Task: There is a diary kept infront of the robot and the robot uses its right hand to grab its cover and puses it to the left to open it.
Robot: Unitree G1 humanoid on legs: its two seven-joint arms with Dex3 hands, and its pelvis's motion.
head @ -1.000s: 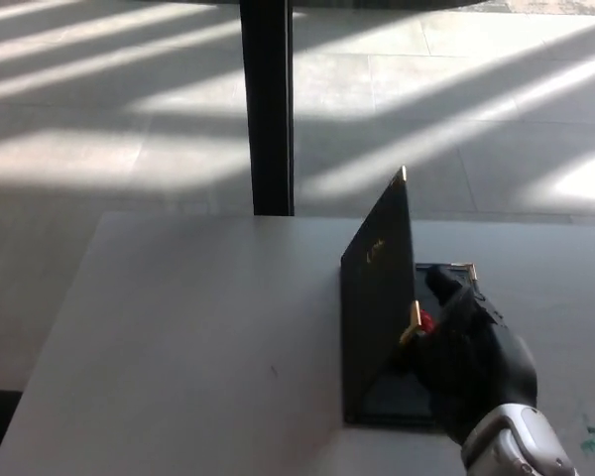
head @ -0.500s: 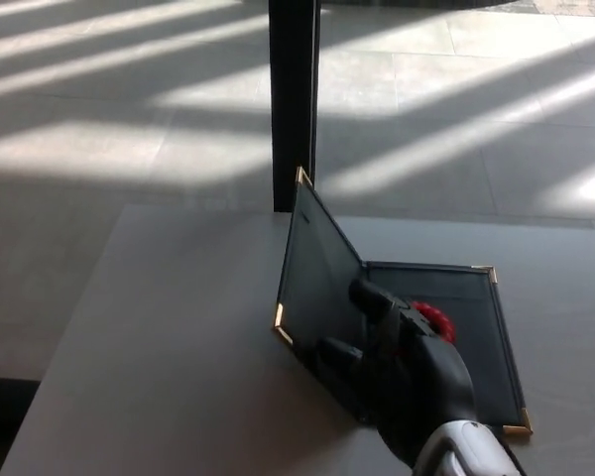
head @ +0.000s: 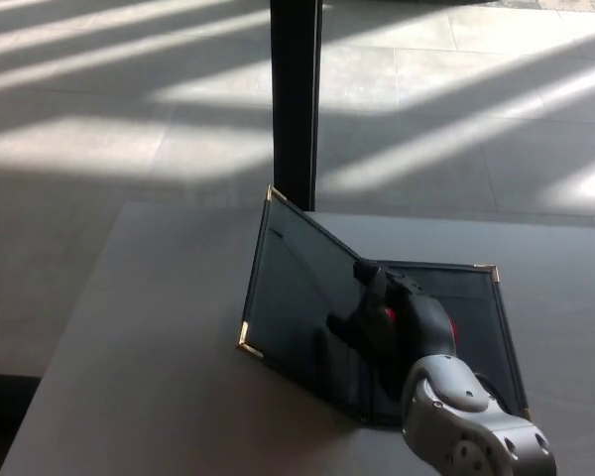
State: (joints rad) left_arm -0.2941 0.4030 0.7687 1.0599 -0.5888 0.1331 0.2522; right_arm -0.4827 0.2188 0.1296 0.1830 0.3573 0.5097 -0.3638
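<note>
The diary lay on the worktop a little right of centre, its spine running from the near edge away toward the far edge; the cover stood tilted past upright, leaning left, its brass-tipped free edge well clear of the surface, while the right half lay flat.

The right robot hand reached in from the lower right and rested against the inner face of the cover, just left of the spine; its fingers were spread apart and pressed flat on the cover rather than clamped round it, so it pushed and held nothing. The cover thus lay to the left of the hand, and the remaining swing looked to be leftward and down; the left robot hand was not in view, so the right was the only one near.

The worktop was plain grey and bare to the left, where the cover would likely land; beyond it stood a dark post and a tiled floor striped with sunlight.
</note>
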